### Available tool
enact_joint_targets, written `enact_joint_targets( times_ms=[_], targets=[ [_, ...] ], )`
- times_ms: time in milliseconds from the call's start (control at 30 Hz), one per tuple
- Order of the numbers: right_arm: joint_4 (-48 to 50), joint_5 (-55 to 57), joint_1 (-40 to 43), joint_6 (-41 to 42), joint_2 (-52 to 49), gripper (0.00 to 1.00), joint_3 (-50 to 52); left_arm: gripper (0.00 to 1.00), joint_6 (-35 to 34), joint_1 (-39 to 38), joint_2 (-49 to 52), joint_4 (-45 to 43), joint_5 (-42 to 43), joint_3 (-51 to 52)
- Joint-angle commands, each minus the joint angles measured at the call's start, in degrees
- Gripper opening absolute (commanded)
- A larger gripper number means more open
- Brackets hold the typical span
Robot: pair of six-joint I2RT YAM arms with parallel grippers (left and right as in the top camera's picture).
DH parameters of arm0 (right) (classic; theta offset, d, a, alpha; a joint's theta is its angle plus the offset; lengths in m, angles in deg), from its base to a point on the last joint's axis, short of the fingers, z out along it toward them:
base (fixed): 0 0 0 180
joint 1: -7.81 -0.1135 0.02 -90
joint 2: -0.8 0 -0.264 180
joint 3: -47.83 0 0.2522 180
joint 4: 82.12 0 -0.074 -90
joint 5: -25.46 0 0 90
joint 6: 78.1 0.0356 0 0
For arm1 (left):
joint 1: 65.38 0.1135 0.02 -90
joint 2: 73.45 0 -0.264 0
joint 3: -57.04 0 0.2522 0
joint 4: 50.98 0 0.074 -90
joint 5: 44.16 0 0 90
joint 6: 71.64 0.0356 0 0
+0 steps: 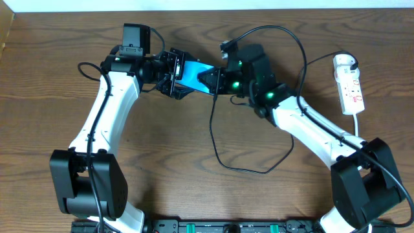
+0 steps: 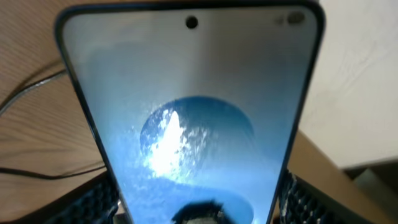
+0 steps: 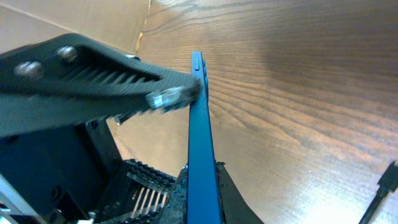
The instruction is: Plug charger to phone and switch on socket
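The phone [image 1: 194, 72], blue screen lit, is held above the table between both arms. My left gripper [image 1: 173, 72] is open around its long edges. In the left wrist view the screen [image 2: 193, 124] fills the frame between my left jaws [image 2: 199, 202]. My right gripper [image 1: 217, 81] is shut on its other end, and the right wrist view shows the phone edge-on [image 3: 199, 137] clamped in my right jaws [image 3: 200, 186]. The charger's thin black cable [image 1: 217, 139] loops over the table below the phone. Its white adapter [image 1: 343, 61] sits at the top of the socket [image 1: 352, 90]. The plug tip is hidden.
The white socket strip lies at the far right, with its white cord running down toward the right arm's base [image 1: 362, 188]. The cable loop [image 1: 249, 169] lies on the wood between the two arms. The table's far edge [image 1: 207, 10] is just behind the grippers.
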Motion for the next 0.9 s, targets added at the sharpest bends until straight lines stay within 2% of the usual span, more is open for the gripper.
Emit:
enact_joint_targets(
  times_ms=[0, 300, 433, 533, 667, 867],
  targets=[
    [1.0, -4.5, 4.2, 5.0, 0.1, 0.01, -1.0, 0.84, 7.3, 0.0, -1.1, 0.2, 0.3, -1.5],
    [5.5, -12.0, 9.9, 12.6, 0.1, 0.01, -1.0, 0.86, 22.3, 0.0, -1.1, -1.5, 0.5, -1.5],
    [11.7, -14.1, 11.5, 21.9, 0.1, 0.01, -1.0, 0.86, 28.6, 0.0, -1.1, -10.0, 7.9, -1.5],
    [15.1, -13.9, 11.7, 31.5, 0.1, 0.01, -1.0, 0.86, 28.1, 0.0, -1.1, -19.1, 13.2, -1.5],
    [20.6, -12.8, 11.6, 39.2, 0.0, 0.01, -1.0, 0.86, 22.5, 0.0, -1.1, -26.7, 13.2, -1.5],
    [22.4, -7.3, 10.2, 51.3, 0.0, 0.01, -1.0, 0.86, 18.1, 0.0, -1.1, -30.1, 10.1, -1.5]
  ],
)
